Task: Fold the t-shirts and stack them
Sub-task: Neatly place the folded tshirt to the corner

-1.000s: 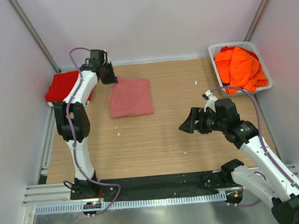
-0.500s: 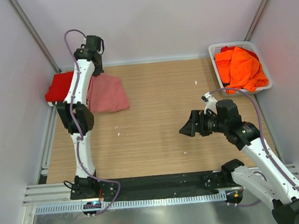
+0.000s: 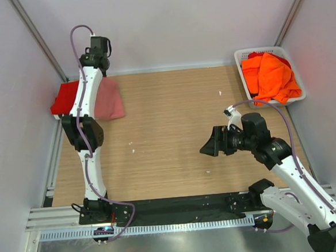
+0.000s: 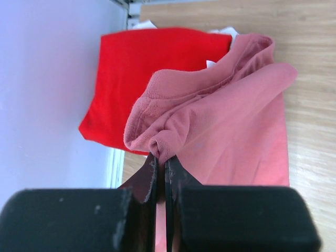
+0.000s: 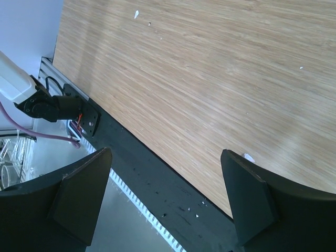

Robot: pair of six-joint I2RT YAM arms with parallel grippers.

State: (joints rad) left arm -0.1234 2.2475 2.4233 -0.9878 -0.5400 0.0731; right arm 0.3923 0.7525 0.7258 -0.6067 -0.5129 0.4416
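The folded pink t-shirt [image 3: 109, 100] [image 4: 231, 126] hangs from my left gripper [image 4: 160, 161], which is shut on a bunched fold of it at the far left of the table. Its lower part still drapes on the wood beside the folded red t-shirt [image 3: 67, 97] [image 4: 152, 68]. In the top view my left gripper [image 3: 98, 66] is high near the back wall. Orange t-shirts [image 3: 270, 75] lie heaped in the white basket [image 3: 242, 56] at the back right. My right gripper [image 3: 208, 146] [image 5: 165, 184] hovers open over the right middle of the table, nothing between its fingers.
A metal rail and black base strip [image 3: 179, 207] [image 5: 173, 194] run along the near edge. Small white specks [image 3: 220, 92] dot the wood. White walls close in the left, back and right sides.
My left gripper has dragged the pink t-shirt leftward and up, from the table's left-middle to beside the red one. The right gripper drifted slightly down and left, still open.
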